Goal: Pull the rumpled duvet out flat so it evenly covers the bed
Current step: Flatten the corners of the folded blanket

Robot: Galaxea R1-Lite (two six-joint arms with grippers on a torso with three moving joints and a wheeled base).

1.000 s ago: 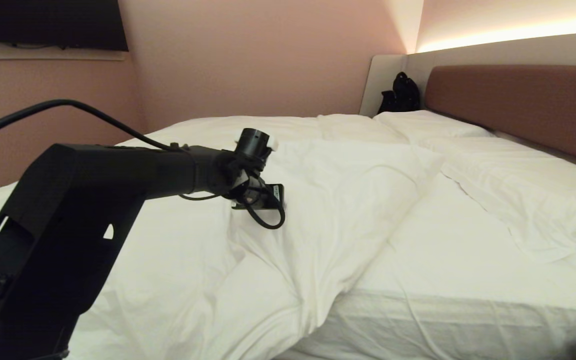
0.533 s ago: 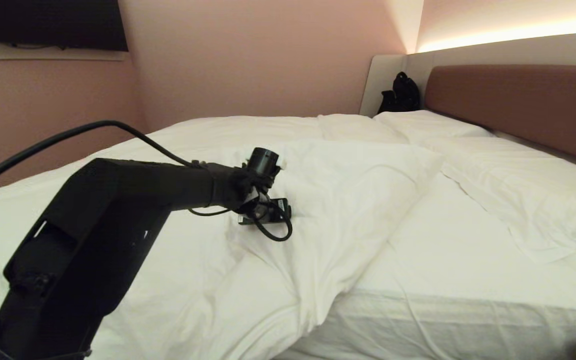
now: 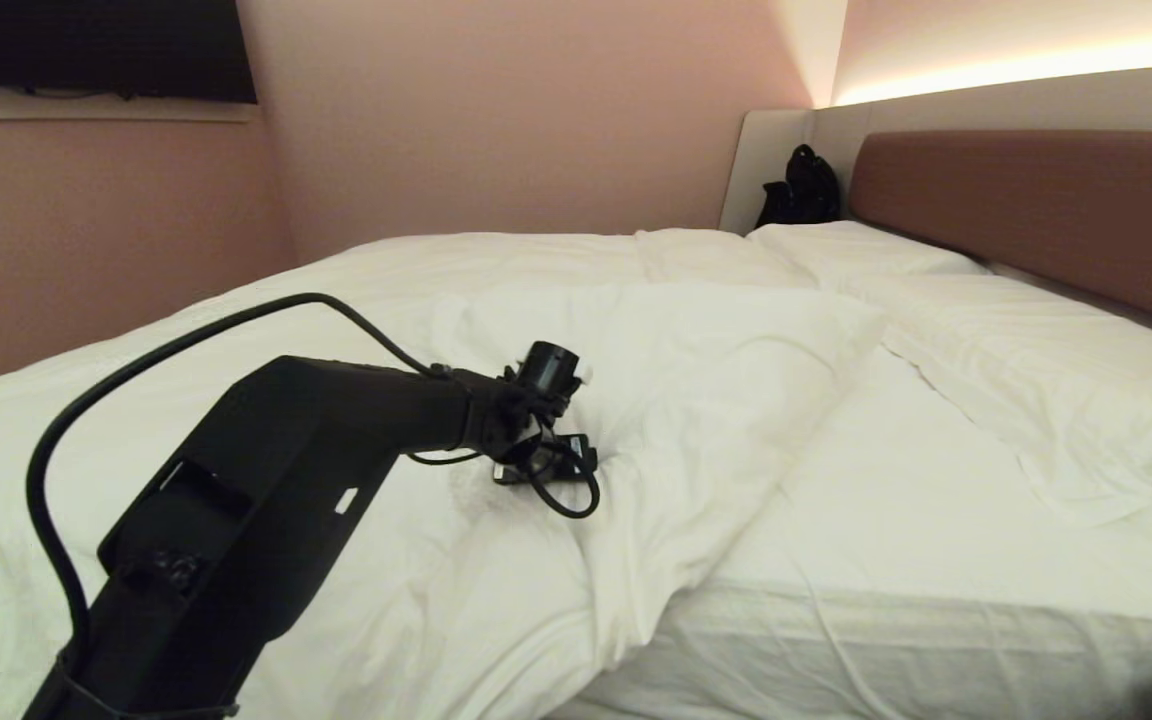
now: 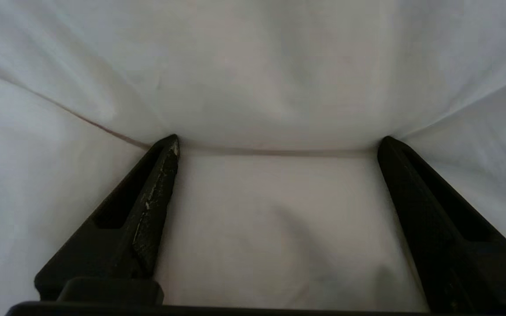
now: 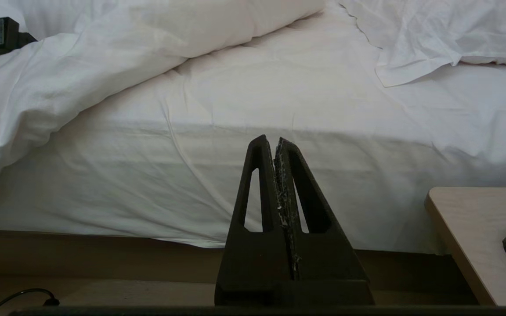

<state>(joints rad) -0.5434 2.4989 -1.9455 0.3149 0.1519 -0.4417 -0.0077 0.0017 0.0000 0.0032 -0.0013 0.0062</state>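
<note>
White and puffy, the duvet (image 3: pixel 636 400) lies bunched over the left and far part of the bed (image 3: pixel 936 640), its folded edge running diagonally and leaving the mattress sheet (image 3: pixel 896 520) bare on the near right. Pressed down into the duvet's middle, the left gripper (image 4: pixel 278 145) has its jaws spread wide, both tips dimpling the cloth with nothing pinched. Low beside the near edge of the bed, the right gripper (image 5: pixel 275 141) hangs with jaws pressed together. Two pillows (image 3: pixel 1036 370) lie along the brown headboard (image 3: pixel 1036 210).
</note>
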